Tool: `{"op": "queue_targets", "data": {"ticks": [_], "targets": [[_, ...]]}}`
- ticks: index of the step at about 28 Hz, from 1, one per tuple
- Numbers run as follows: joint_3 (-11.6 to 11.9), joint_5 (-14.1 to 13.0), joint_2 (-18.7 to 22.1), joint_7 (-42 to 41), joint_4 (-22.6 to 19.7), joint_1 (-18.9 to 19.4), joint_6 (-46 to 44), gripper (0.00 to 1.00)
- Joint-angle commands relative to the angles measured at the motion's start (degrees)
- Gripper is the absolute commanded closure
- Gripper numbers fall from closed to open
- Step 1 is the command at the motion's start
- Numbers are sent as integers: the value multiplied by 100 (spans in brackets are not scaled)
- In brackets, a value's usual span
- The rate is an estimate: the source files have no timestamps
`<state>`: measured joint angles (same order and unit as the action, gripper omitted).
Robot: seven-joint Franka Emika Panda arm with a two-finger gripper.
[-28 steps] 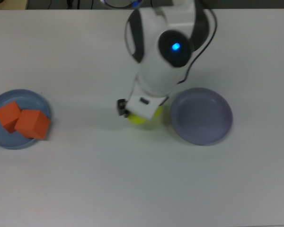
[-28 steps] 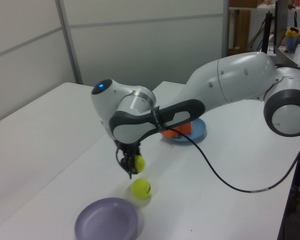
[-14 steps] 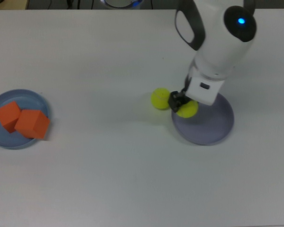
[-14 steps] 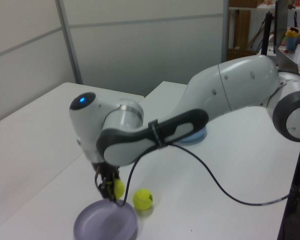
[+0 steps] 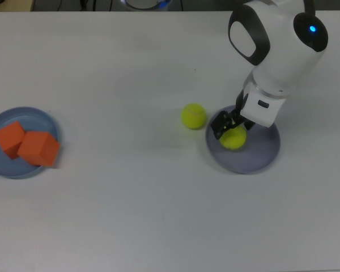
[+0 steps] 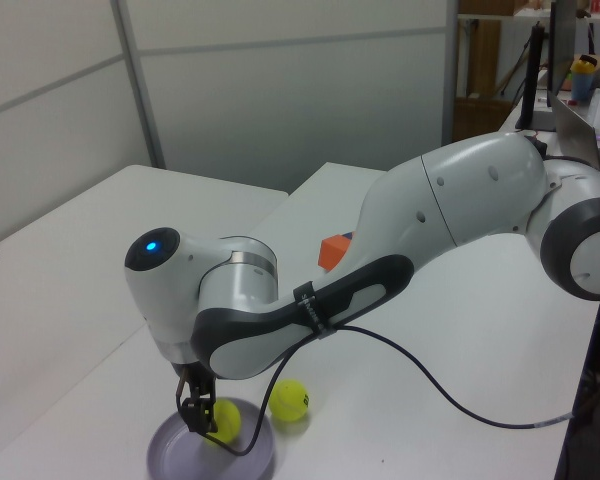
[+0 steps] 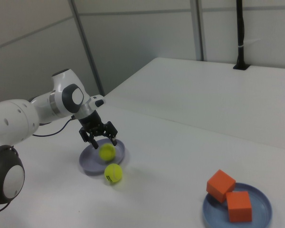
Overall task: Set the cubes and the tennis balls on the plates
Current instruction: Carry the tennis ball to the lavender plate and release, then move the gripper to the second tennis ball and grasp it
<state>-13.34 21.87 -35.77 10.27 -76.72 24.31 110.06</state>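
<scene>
So first tennis ball [image 5: 233, 139] sits on lavender plate [image 5: 260, 157], gripper [image 7: 100, 137] jaws wide above it; next, grab second tennis ball [image 5: 193, 116] off the table [image 5: 130, 215] just beside the plate's rim.

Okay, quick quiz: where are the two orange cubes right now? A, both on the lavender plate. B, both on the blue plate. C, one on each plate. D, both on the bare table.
B: both cubes sit together on the blue plate, while the lavender plate holds only a tennis ball.
</scene>
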Motion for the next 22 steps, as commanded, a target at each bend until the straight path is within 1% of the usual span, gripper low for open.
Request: {"op": "queue_targets", "data": {"ticks": [1, 4, 5, 9, 11, 14, 19, 22], "targets": [[42, 72, 324, 1, -168, -22, -97, 0], [68, 80, 377, -296, -177, -57, -624, 0], [77, 98, 386, -568, -177, -66, -1035, 0], [95, 151, 369, -825, -238, -163, -1592, 0], [103, 159, 360, -825, -396, -224, -1645, 0], [217, 177, 360, -834, -484, -224, -1645, 0], [218, 195, 299, -834, -511, -286, -1628, 0], [218, 256, 263, -825, -616, -286, -1601, 0]]}}
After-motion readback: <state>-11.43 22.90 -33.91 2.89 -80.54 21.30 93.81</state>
